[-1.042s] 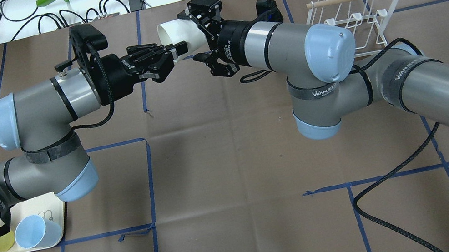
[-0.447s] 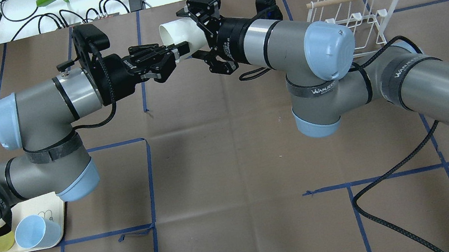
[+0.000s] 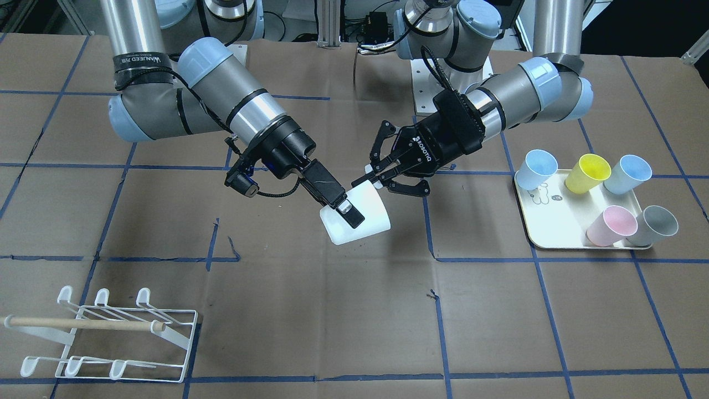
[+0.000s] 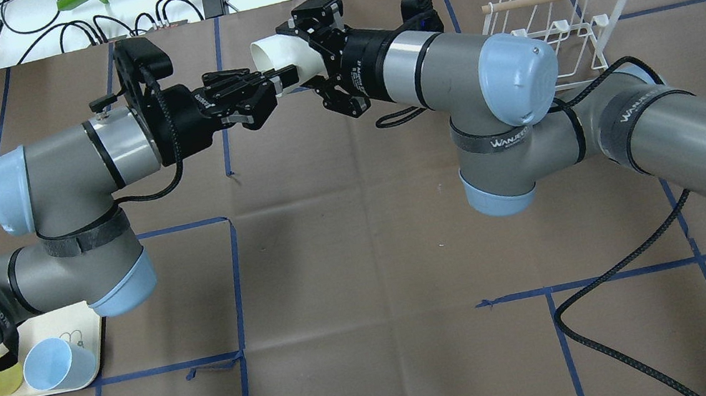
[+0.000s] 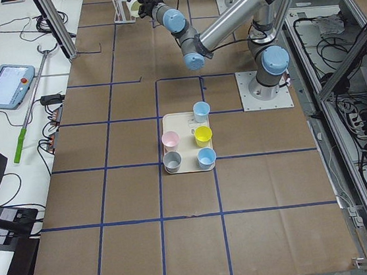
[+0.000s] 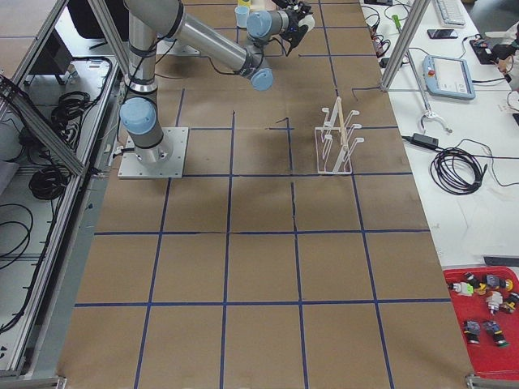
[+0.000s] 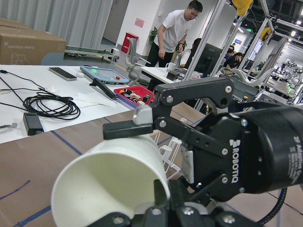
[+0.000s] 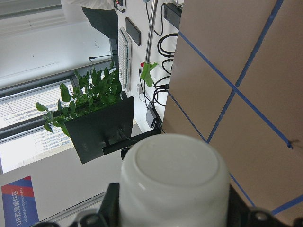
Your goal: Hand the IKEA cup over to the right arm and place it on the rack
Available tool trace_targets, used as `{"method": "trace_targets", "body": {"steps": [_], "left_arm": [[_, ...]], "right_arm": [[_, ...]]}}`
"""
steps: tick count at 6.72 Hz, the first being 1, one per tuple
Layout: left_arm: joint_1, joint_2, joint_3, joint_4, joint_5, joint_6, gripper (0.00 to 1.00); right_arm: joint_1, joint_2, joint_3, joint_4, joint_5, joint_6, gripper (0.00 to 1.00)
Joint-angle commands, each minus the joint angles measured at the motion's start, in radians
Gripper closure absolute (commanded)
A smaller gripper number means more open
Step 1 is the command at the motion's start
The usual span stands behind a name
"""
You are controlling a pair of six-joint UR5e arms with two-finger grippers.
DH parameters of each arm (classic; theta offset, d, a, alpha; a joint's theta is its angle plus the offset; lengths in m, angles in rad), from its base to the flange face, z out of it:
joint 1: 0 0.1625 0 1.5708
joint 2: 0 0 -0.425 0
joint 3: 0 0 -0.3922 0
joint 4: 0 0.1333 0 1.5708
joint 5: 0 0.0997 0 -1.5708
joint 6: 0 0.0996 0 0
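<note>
The white IKEA cup [image 3: 368, 221] [image 4: 275, 54] hangs on its side above the table's far middle, between both grippers. Its mouth faces my left gripper [image 3: 373, 179] [image 4: 283, 83], which is shut on the rim, with one finger inside the cup [image 7: 109, 184]. My right gripper [image 3: 346, 217] [image 4: 307, 53] straddles the cup body from the base end, and its fingers [image 7: 128, 129] are closing toward the cup's sides. The right wrist view shows the cup's round base [image 8: 173, 175] close up. The white wire rack [image 3: 111, 332] [image 4: 555, 24] with its wooden dowel stands apart, on the right arm's side.
A cream tray [image 3: 548, 235] [image 4: 94, 345] near the left arm's base holds several coloured cups. A black cable [image 4: 603, 299] loops on the table under the right arm. Cables and devices lie beyond the table's far edge. People stand in the background of the left wrist view.
The right gripper has barely moved, and its fingers have partly closed toward the cup's sides. The left gripper keeps its hold on the rim.
</note>
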Motion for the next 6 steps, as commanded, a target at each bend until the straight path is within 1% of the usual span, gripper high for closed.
{"method": "trace_targets", "body": {"steps": [1,2,3,4,5,6], "left_arm": [[0.000,0.000,0.002,0.000,0.000,-0.014,0.94],[0.000,0.000,0.003,0.000,0.002,-0.014,0.73],[0.000,0.002,0.003,0.000,0.002,-0.016,0.59],[0.000,-0.001,0.003,0.006,0.002,-0.017,0.41],[0.000,-0.008,0.003,0.008,0.002,-0.017,0.15],[0.000,0.012,0.003,0.008,0.000,-0.039,0.02]], "right_arm": [[0.000,-0.001,0.000,0.001,0.001,0.001,0.52],[0.000,-0.001,0.000,0.001,0.001,0.001,0.52],[-0.001,-0.003,0.000,0.001,0.001,0.001,0.52],[-0.001,-0.003,0.000,0.001,0.001,0.001,0.53],[-0.001,-0.004,0.002,0.001,0.003,0.001,0.53],[-0.001,-0.004,0.002,0.001,0.003,0.001,0.53]]}}
